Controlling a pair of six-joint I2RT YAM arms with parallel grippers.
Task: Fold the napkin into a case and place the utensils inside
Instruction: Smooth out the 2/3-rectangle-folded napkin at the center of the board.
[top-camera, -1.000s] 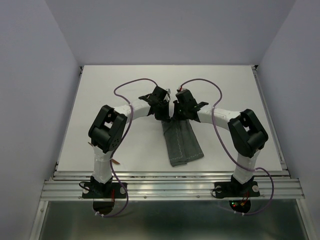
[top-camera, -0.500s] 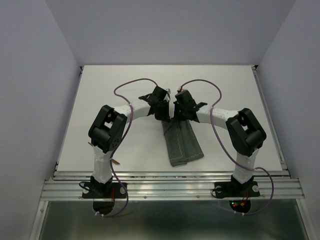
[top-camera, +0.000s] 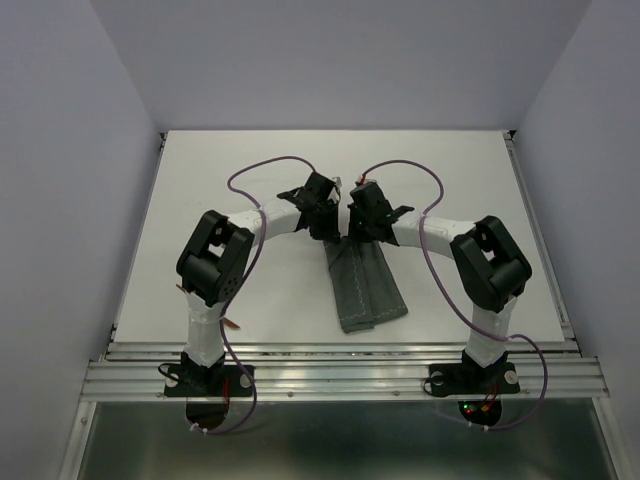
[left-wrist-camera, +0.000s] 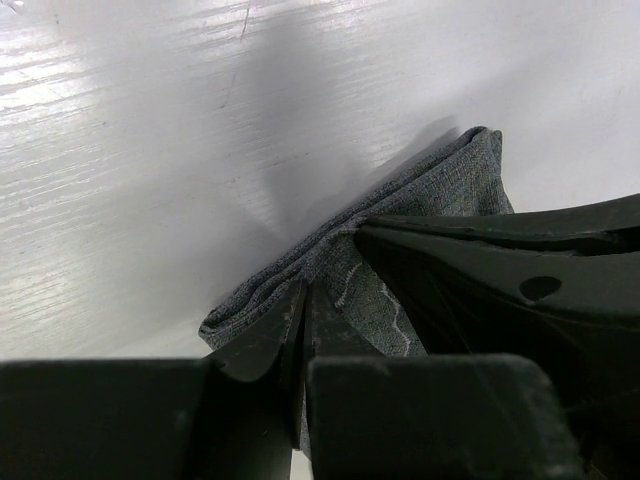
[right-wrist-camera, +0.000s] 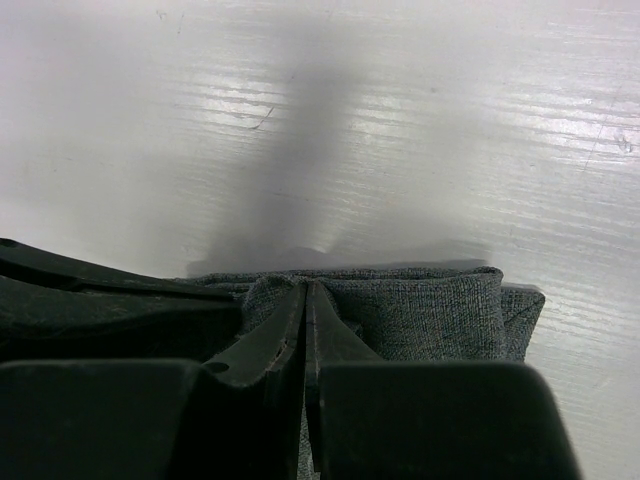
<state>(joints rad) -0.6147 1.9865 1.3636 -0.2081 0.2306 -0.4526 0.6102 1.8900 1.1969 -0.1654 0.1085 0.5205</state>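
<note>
The grey-green napkin (top-camera: 370, 290) lies as a narrow folded strip mid-table, running from the grippers toward the near edge. My left gripper (top-camera: 328, 230) and right gripper (top-camera: 354, 230) meet side by side at its far end. In the left wrist view the left gripper (left-wrist-camera: 305, 287) is shut on a bunched corner of the napkin (left-wrist-camera: 440, 190). The right gripper (right-wrist-camera: 305, 286) is also shut, pinching the folded edge of the napkin (right-wrist-camera: 430, 310). A thin copper-brown utensil tip (top-camera: 232, 323) pokes out beside the left arm's upright link; the rest of the utensils is hidden.
The white table (top-camera: 200, 180) is walled at the left, right and back. A metal rail (top-camera: 340, 375) at the near edge carries both arm bases. Purple cables (top-camera: 270, 165) loop above each forearm.
The right gripper's jaws have come together on the napkin's far edge, and the right arm's elbow has edged slightly left. The left arm and the napkin have stayed put.
</note>
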